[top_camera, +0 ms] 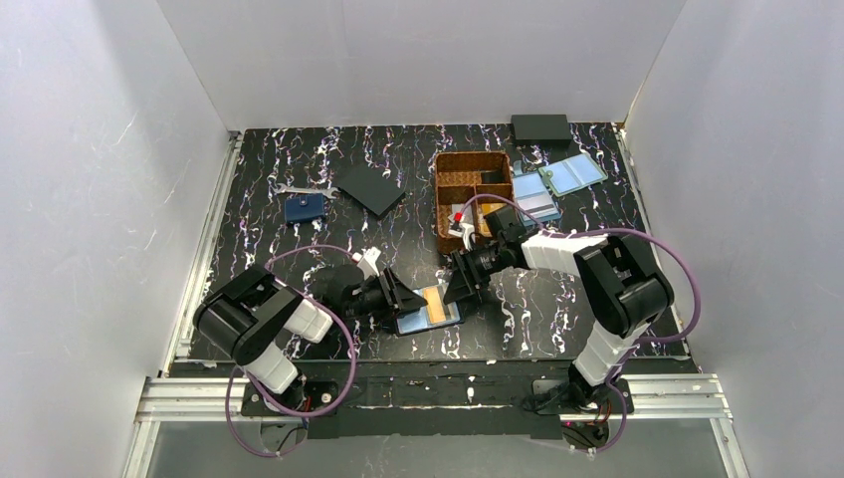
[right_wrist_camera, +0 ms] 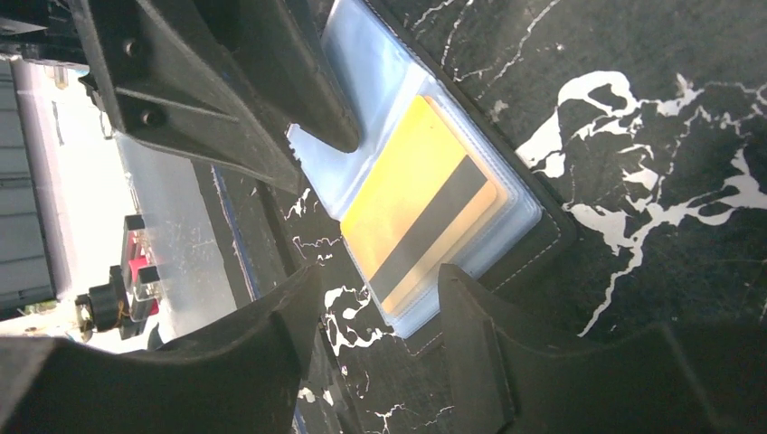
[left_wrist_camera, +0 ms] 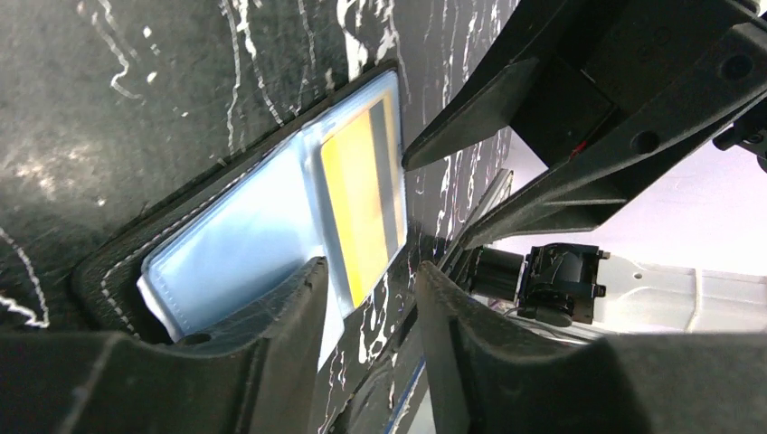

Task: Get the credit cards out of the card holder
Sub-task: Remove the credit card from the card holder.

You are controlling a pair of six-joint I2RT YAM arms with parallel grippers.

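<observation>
The card holder (top_camera: pixel 416 322) lies open on the black marbled table near the front, its pale blue sleeves framed by a black stitched rim (left_wrist_camera: pixel 118 262) (right_wrist_camera: pixel 543 244). An orange-gold credit card (top_camera: pixel 435 299) (left_wrist_camera: pixel 357 199) (right_wrist_camera: pixel 411 203) with a dark stripe sits inside one clear sleeve. My left gripper (top_camera: pixel 401 297) (left_wrist_camera: pixel 369 271) is open low over the holder's left leaf, with one finger over the sleeve's edge and nothing clamped. My right gripper (top_camera: pixel 464 281) (right_wrist_camera: pixel 378 276) is open at the holder's right end, straddling its corner beside the card. The two grippers face each other across the holder.
A brown woven basket (top_camera: pixel 498 162) with compartments stands behind the right gripper. Two pale blue holders (top_camera: pixel 535 195) (top_camera: pixel 577 172) and a black box (top_camera: pixel 540 127) lie at the back right. A navy wallet (top_camera: pixel 304 207) and a black square (top_camera: pixel 370 187) lie at the back left.
</observation>
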